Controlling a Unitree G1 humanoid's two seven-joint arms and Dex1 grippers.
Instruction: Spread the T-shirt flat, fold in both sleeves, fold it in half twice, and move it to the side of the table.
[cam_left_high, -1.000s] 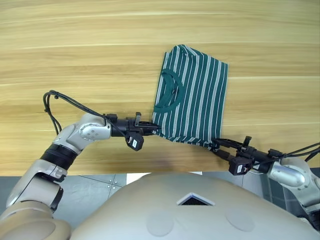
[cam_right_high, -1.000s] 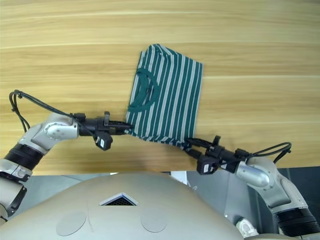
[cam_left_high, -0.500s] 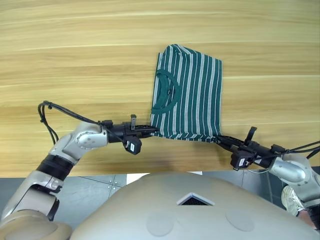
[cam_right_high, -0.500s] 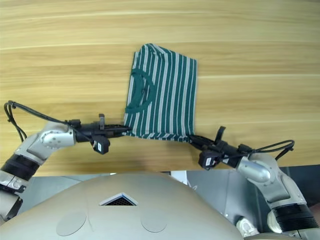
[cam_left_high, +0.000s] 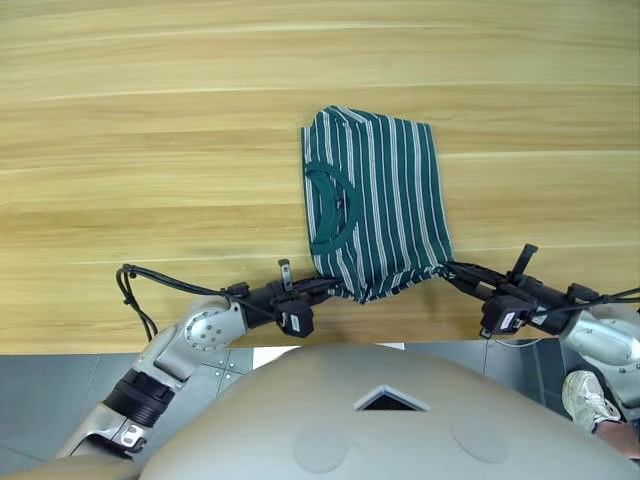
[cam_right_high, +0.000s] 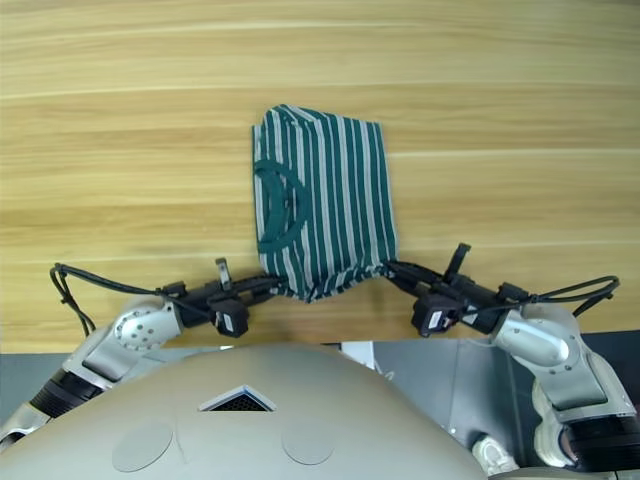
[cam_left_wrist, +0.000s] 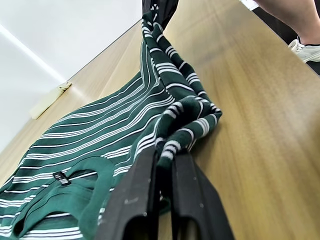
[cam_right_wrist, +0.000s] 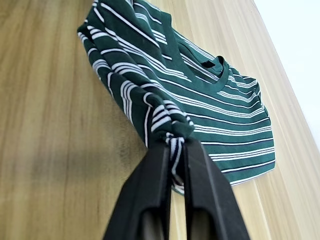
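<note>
Left and right jaws clamp the T-shirt (cam_left_high: 378, 200) near corners.

Both arms on my feed have rounded silver-grey shells: left arm (cam_left_high: 205, 330), right arm (cam_left_high: 600, 338). There's a ribbed black collar (cam_left_high: 148, 400) on the left forearm. Left pincer (cam_left_high: 340, 288) and right pincer (cam_left_high: 447, 267) are matte black with long flat fingers (cam_left_wrist: 137, 200). Thin black cables (cam_left_high: 128, 290) loop outside the wrists. Each black wrist module (cam_left_high: 503, 316) carries a small white label (cam_left_high: 295, 322).

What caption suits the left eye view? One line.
Left pincer and right pincer hold near corners of the folded T-shirt on the table.
</note>
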